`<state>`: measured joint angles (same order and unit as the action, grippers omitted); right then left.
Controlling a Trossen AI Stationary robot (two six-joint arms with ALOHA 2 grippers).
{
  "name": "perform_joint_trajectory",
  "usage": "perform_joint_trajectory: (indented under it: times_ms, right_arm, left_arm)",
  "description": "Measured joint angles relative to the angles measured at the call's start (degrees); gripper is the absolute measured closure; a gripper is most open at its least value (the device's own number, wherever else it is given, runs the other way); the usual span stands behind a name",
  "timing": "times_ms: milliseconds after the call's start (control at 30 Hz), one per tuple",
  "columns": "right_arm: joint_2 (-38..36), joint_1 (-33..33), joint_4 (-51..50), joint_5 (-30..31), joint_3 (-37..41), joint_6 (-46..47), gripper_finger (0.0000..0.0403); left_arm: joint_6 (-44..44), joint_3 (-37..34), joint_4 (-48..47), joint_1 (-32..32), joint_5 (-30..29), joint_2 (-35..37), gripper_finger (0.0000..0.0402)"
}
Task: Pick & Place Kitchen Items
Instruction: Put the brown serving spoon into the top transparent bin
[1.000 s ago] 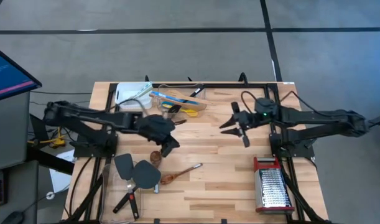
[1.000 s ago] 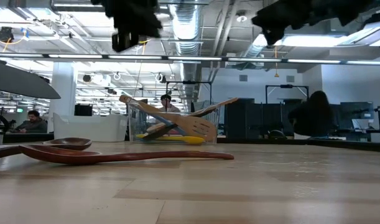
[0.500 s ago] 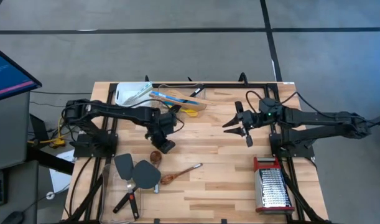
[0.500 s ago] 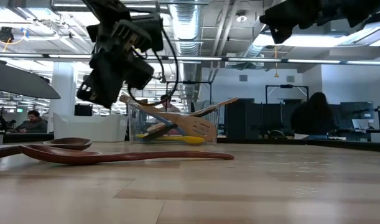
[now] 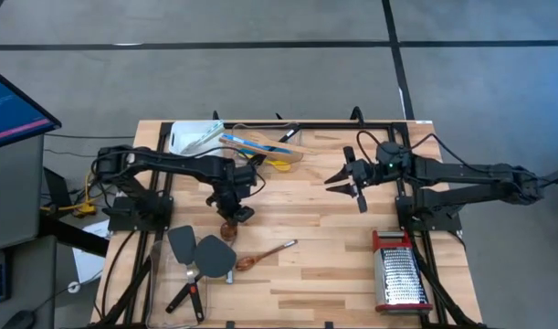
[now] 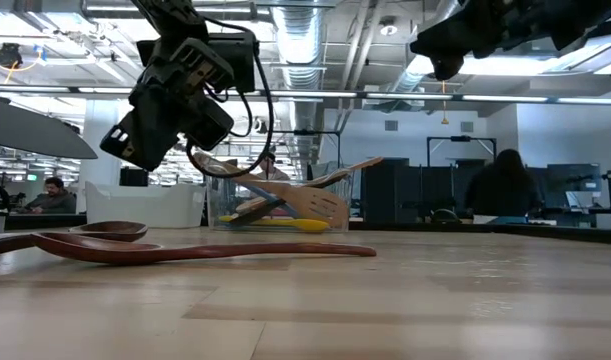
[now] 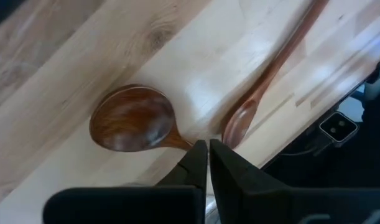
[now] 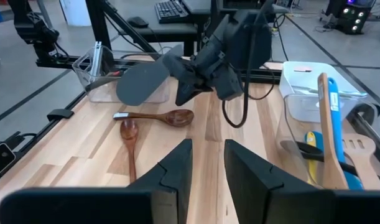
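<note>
A grey floor [image 5: 260,82] crossed by dark lines is seen around the wooden worktop [image 5: 315,283]. A lit monitor [image 5: 9,105] is placed beyond its left edge. Exposed ducts [image 6: 310,50] and strip lights [image 6: 515,65] are seen overhead, and seated people [image 6: 500,185] are visible at desks behind.

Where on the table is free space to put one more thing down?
The table is bare in the middle, between the long wooden spoon and the box grater, and under the right gripper. It is crowded at the left: the clear tub, the left gripper over the round wooden spoon, and the grey spatulas.
</note>
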<state>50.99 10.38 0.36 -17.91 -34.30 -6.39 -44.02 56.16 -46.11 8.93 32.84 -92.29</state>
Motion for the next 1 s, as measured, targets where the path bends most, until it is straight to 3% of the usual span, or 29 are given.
perform_joint_trajectory:
  times_ms: [667, 1000]
  right_arm:
    - [0.0, 0.26, -0.72, -0.01, 0.0, -0.15, 0.0316]
    - [0.0, 0.3, -0.79, 0.0, 0.0, -0.27, 0.0316]
  left_arm:
    - [4.95, 0.0, -0.94, -1.16, -0.29, -11.79, 0.0399]
    - [7.32, 0.13, 0.62, -1.16, -4.8, -14.11, 0.0399]
